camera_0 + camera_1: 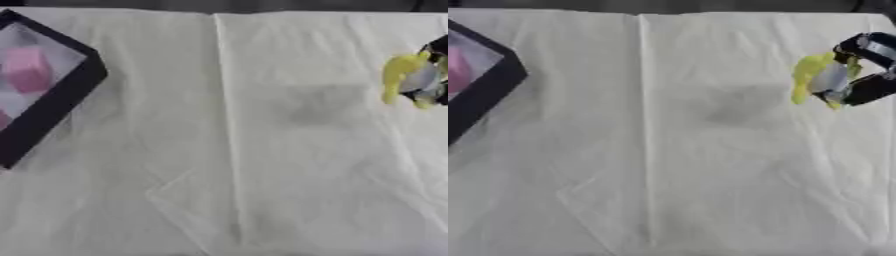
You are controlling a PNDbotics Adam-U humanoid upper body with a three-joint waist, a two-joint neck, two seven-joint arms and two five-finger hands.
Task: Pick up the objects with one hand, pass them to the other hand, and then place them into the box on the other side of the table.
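My right hand (864, 70) comes in at the right edge, held above the table, with its fingers curled round a yellow object (811, 74). A soft shadow lies on the cloth below and to the left of it. At the far left stands a black-rimmed box (74, 95), turned at an angle, with a pink object (26, 70) lying inside it. My left hand shows in neither view.
A white, creased cloth (227, 175) covers the whole table, with a fold line running down the middle. The table's far edge lies along the top of the picture.
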